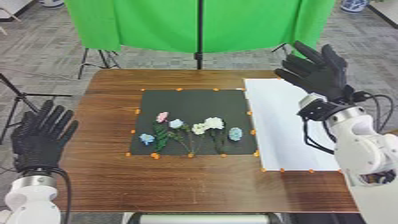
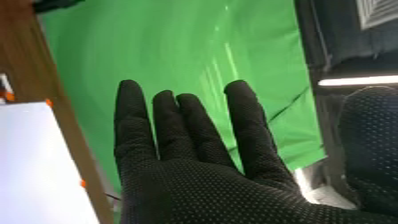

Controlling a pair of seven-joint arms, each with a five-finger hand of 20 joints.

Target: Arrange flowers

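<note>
Flowers lie on a dark mat (image 1: 191,102) on the table: a pink flower (image 1: 162,116), a light blue one (image 1: 176,123), a blue one (image 1: 147,138), white blooms (image 1: 213,123) and a pale blue-green one (image 1: 235,133), with green stems toward the front edge. My right hand (image 1: 322,75) is raised over the far right side of the table, beyond the white board, fingers straight, holding nothing. In the right wrist view my right hand (image 2: 222,192) has its fingers extended and spread. At the left table edge my left hand (image 1: 40,137) is open, well apart from the flowers.
A white board (image 1: 286,130) lies right of the mat, partly under my right arm. Orange bits (image 1: 155,156) mark the edges of both. Wooden table (image 1: 178,185) surrounds them. A green cloth (image 1: 142,25) hangs behind on black stands.
</note>
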